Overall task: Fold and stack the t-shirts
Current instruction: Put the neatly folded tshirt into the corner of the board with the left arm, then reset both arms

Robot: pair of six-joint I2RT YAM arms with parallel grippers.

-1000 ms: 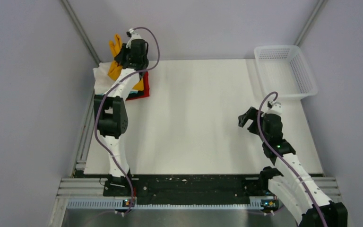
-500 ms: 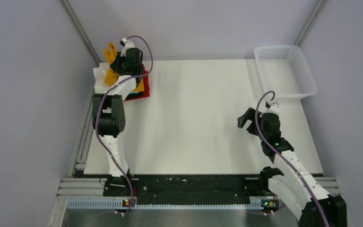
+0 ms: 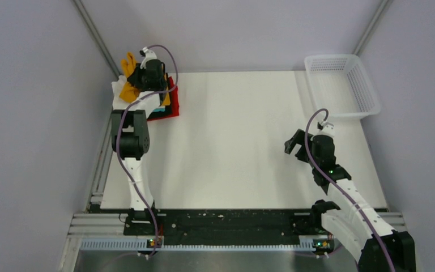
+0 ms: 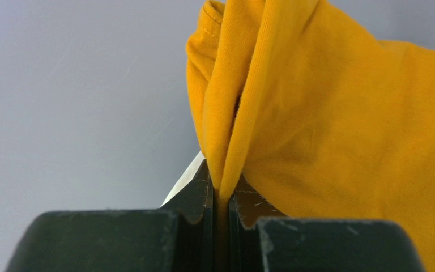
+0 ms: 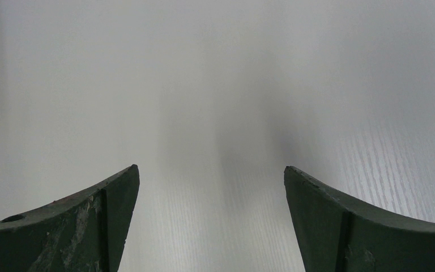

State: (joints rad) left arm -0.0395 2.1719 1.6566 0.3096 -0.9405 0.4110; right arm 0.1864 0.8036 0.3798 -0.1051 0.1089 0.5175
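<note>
At the far-left corner of the table [image 3: 232,141], orange tee [image 4: 328,124] is bunched, upper end sticking up past the table edge, rest draping onto the stack [image 3: 174,105] (red and white edges showing). Left gripper [image 4: 221,201] is pinched tight on a fold of it. Step, as I read it: placing this tee on the pile. It looks crumpled rather than flat, so the next move probably needs a lower onto the stack top, release, then squaring up so it doesn't slide off. Right gripper [image 5: 212,187] is spread wide, holding nothing, over bare table right of centre. Basket [image 3: 368,93] sits far right, well apart.
</note>
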